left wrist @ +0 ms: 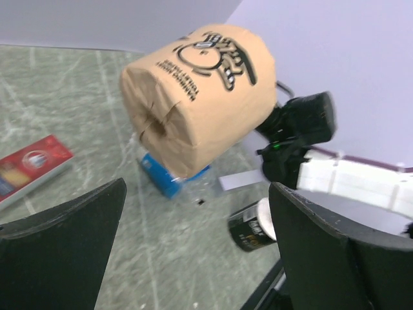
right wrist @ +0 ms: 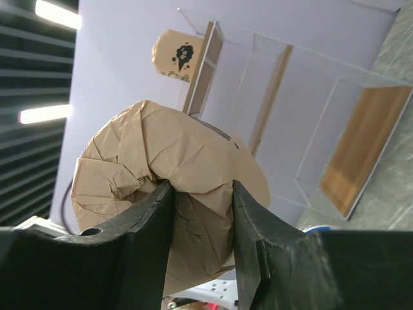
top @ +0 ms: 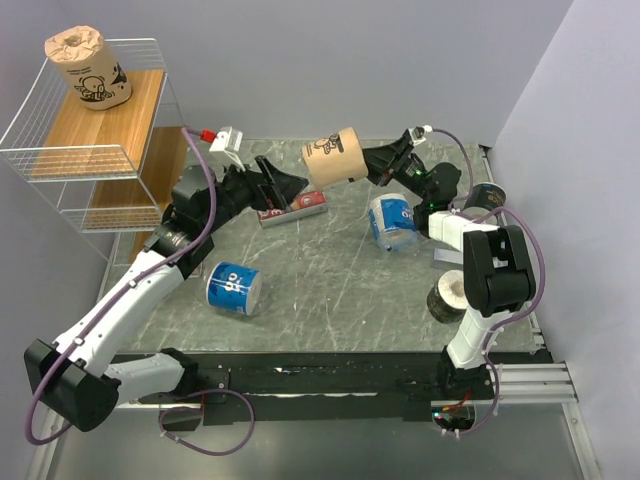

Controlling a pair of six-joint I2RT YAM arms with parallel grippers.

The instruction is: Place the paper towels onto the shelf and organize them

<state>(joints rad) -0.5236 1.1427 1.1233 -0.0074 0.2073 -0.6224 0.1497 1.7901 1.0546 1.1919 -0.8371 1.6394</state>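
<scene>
My right gripper [top: 368,165] is shut on a kraft-brown paper towel roll [top: 337,157] and holds it in the air above the table's far middle. In the right wrist view its fingers [right wrist: 151,219] pinch the roll's crumpled end [right wrist: 161,161]. My left gripper [top: 295,183] is open, just left of that roll and apart from it. In the left wrist view the roll [left wrist: 200,97] hangs ahead of the spread fingers [left wrist: 64,245]. A second kraft roll [top: 88,68] stands on the top board of the shelf [top: 100,150]. Two blue-and-white rolls [top: 233,288] [top: 392,222] and two dark rolls [top: 450,297] [top: 490,195] lie on the table.
A flat red box [top: 295,207] lies under my left gripper. The shelf stands at the far left against the wall, with lower boards [top: 125,200] bare. A wall closes the right side. The black base rail [top: 330,370] runs along the near edge.
</scene>
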